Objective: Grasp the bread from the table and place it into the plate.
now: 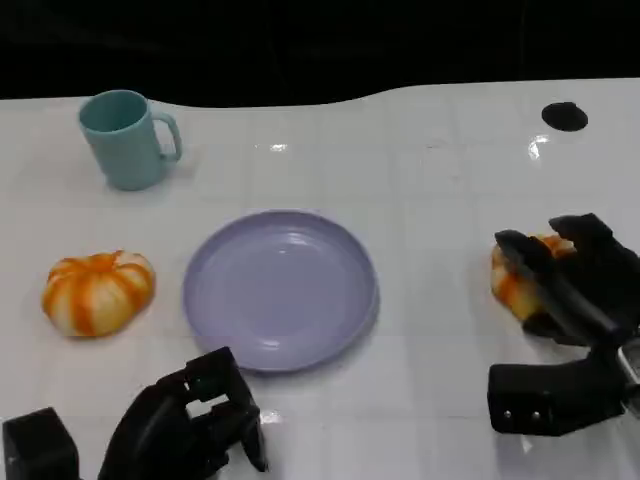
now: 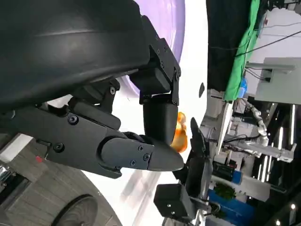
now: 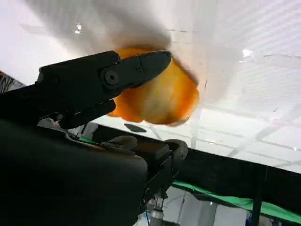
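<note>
Head view showed the right hand (image 1: 565, 290) open around a bread roll (image 1: 512, 280) near the right edge of the table (image 1: 440, 170), its fingers (image 1: 545, 275) draped over the top and far side of the orange-striped bun, which appeared to rest on the surface. Right wrist view put one finger across the roll's rounded crust, but the hand was still open, not yet gripping the bread. The roll was probably light and soft, liable to dent, with a smooth glazed skin; a gentle hold across its widest part seemed best. The lilac plate (image 1: 215, 300) sat near the table's middle, well apart from it. A second roll (image 1: 98, 290) lay toward the left edge, a teal mug (image 1: 125, 138) near the far left corner. The left hand (image 1: 190, 425) hung at the near edge, fingers curled, holding nothing.
</note>
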You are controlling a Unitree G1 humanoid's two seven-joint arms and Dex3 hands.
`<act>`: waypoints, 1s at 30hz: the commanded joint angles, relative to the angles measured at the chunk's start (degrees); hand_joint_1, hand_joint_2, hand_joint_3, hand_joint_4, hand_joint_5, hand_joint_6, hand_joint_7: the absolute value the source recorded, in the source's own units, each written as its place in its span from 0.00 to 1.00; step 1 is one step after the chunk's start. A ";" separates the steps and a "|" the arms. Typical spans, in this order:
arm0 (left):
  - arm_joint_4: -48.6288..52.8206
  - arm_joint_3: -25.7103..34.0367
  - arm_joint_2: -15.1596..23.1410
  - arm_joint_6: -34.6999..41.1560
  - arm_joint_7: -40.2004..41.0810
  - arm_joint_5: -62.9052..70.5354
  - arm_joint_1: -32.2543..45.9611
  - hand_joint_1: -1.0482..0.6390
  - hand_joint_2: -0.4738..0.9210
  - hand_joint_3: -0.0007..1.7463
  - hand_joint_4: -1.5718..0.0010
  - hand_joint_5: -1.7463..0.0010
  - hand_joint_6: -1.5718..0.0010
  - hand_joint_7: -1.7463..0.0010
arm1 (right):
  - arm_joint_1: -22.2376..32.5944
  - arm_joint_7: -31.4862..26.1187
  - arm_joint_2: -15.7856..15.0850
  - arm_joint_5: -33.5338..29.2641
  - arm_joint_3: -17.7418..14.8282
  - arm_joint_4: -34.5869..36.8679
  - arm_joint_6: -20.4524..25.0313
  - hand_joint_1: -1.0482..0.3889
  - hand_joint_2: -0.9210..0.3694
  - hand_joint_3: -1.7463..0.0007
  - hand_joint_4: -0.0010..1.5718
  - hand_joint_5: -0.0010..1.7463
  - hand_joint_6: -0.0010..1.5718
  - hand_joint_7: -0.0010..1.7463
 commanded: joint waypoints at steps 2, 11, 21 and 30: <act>0.00 0.39 0.66 -0.69 0.22 0.29 0.45 0.25 1.00 0.13 0.51 0.00 0.55 0.15 | -3.05 -0.58 0.90 2.20 1.18 6.04 -1.49 0.42 0.09 1.00 0.22 0.10 0.25 0.01; -0.45 0.36 0.70 -0.39 0.18 0.11 0.76 0.26 1.00 0.13 0.51 0.00 0.55 0.14 | -7.05 -10.16 1.85 3.01 3.22 15.10 -6.96 0.56 0.04 1.00 0.63 0.42 0.62 0.03; -0.43 0.32 0.67 -0.76 0.45 0.45 0.79 0.26 1.00 0.12 0.51 0.00 0.55 0.15 | -9.03 -21.39 1.27 3.23 4.58 18.99 -14.19 0.63 0.03 0.94 0.60 0.99 0.57 0.82; -0.67 0.14 0.61 -0.38 0.97 0.89 0.77 0.26 1.00 0.13 0.51 0.00 0.55 0.15 | -9.90 -28.77 2.12 4.13 4.12 18.60 -19.10 0.64 0.06 0.92 0.60 1.00 0.46 0.97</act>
